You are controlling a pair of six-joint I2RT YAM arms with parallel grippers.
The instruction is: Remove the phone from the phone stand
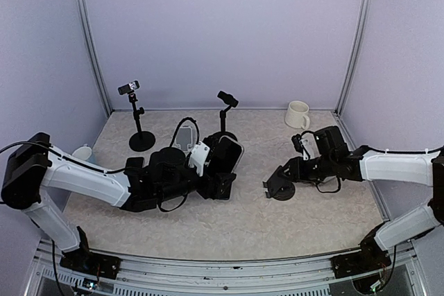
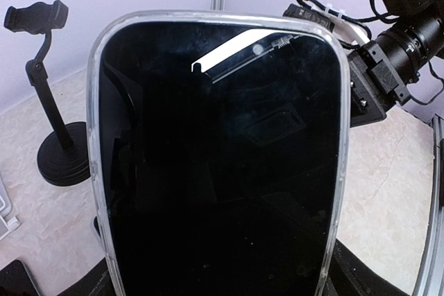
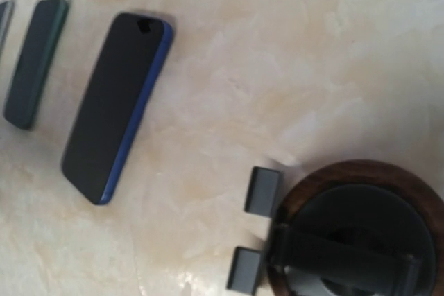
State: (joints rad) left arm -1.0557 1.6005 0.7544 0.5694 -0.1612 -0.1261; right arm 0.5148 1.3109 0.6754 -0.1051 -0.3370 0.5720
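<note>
Looking across the marbled worktop (image 1: 208,220), the left arm reaches to the middle. Its left claw (image 1: 223,164) looks clamped on the edges of the phone (image 2: 218,164), clear case and all, which is tilted up and seemingly off the surface. That puts it apart from the round-based phone stand (image 1: 282,190), where the right claw (image 1: 274,184) sits; spread or pinched, I can't tell. Phone's off the stand, I reckon. What's left is probably just setting it down.

The phone (image 2: 218,164) is fronted by glossy black glass and rimmed in clear plastic; the desk (image 1: 229,223) is covered in a pale, matt, marbled surface.
</note>
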